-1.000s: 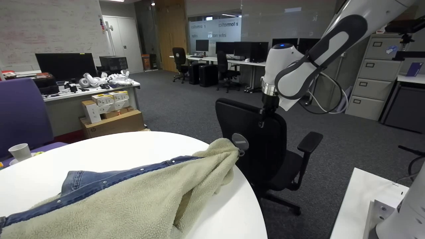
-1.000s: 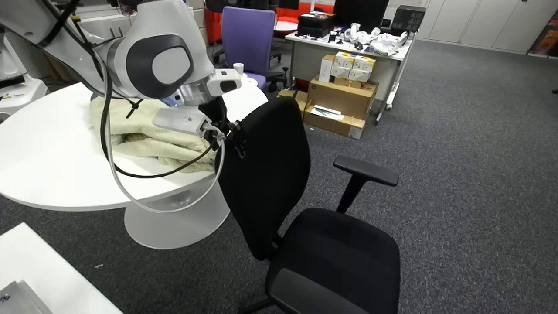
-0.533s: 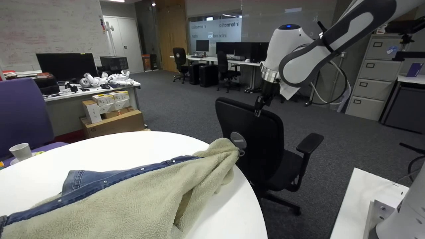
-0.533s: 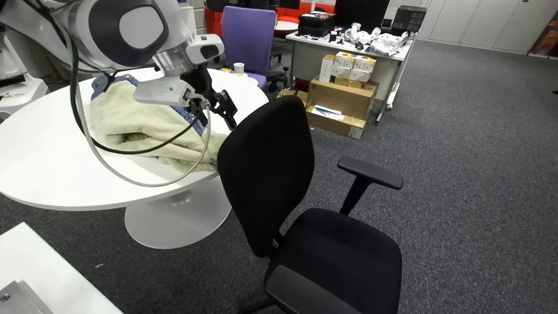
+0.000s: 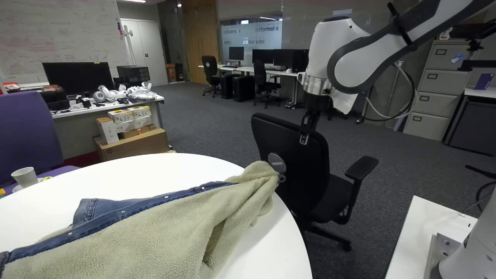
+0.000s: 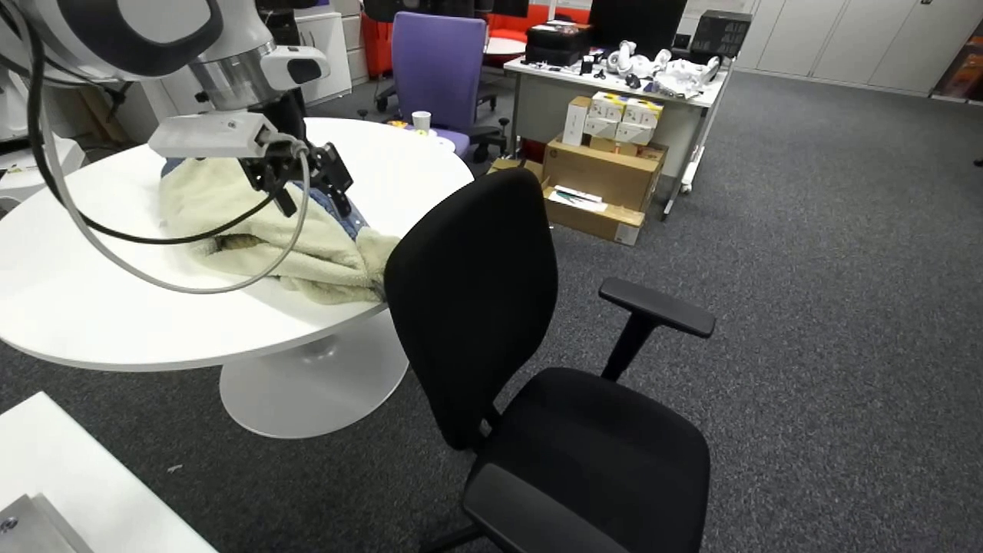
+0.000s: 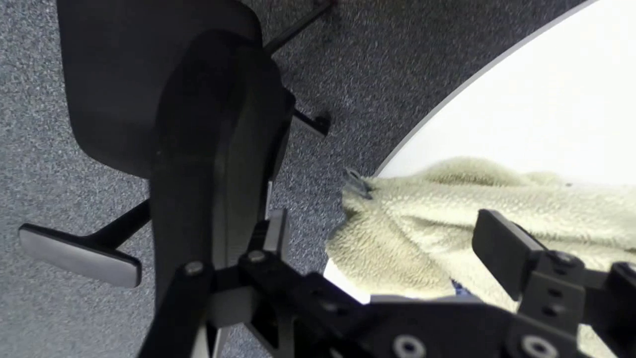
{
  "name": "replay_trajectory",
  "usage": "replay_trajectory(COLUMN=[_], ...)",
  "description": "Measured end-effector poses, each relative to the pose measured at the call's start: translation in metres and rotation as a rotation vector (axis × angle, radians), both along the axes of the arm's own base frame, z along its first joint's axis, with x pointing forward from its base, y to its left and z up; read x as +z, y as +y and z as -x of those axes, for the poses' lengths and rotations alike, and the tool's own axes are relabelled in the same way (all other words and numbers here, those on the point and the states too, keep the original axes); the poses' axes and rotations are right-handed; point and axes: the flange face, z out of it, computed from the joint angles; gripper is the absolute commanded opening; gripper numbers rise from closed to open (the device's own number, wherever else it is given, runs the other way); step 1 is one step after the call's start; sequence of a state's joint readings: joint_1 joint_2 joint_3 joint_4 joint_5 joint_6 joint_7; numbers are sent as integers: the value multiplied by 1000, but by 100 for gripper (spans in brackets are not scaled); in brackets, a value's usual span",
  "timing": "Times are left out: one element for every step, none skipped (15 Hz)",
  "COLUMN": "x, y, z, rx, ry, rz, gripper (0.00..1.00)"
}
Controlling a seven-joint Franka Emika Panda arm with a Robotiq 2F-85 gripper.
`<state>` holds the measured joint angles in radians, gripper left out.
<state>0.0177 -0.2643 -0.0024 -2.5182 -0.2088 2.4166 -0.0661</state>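
The tool (image 6: pixel 315 204) hangs above the desk (image 5: pixel 166 170) with its fingers (image 7: pixel 501 253) spread wide, gripping nothing. Below it the jacket (image 5: pixel 155 217) lies across the desk, mostly with its pale fleece lining upward, a blue buttoned strip (image 5: pixel 145 205) running along its far side in an exterior view. Its gathered right end pokes slightly past the right rim, tipped by a small grey loop (image 7: pixel 358 186). The black chair (image 6: pixel 472 307) stands just beside that end, right of the desk in both exterior views; the wrist view shows a band of floor (image 7: pixel 310 233) between them. There, the finger on the chair's side shows over that band, close to the chair back, while the opposite finger shows over fleece. To work well here, the tool would best be centred over the folds before going lower, so that both fingers straddle cloth and neither knocks the chair. The fleece looks thick and springy, so a shallow pinch may catch only pile; a deeper bite on a raised fold should hold better. The grey cable (image 6: pixel 196 291) loops low from the arm (image 5: pixel 356 66) and could snag on the chair back, so any sideways move wants care.
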Motion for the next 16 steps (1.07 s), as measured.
replay_trajectory(x=[-8,-16,-24,-33,-42,-51,-59,-66,-74,-81,-89,-99,-107,-115,-120,-125], y=[6,10,13,15,17,20,22,25,29,34,39,45,50,56,63,70], z=[4,8,11,14,17,19,20,22,24,26,28,31,33,36,39,41], rx=[27,67,104,140,177,213,249,283,313,340,366,392,417,443,472,498], ry=[17,27,27,24,17,10,3,-5,-14,-27,-44,-60,-78,-104,-136,-172], rz=[24,71,124,175,225,274,322,368,411,448,475,498,519,544,567,586], gripper=[100,100,100,100,100,100,100,100,100,100,100,100,100,100,100,100])
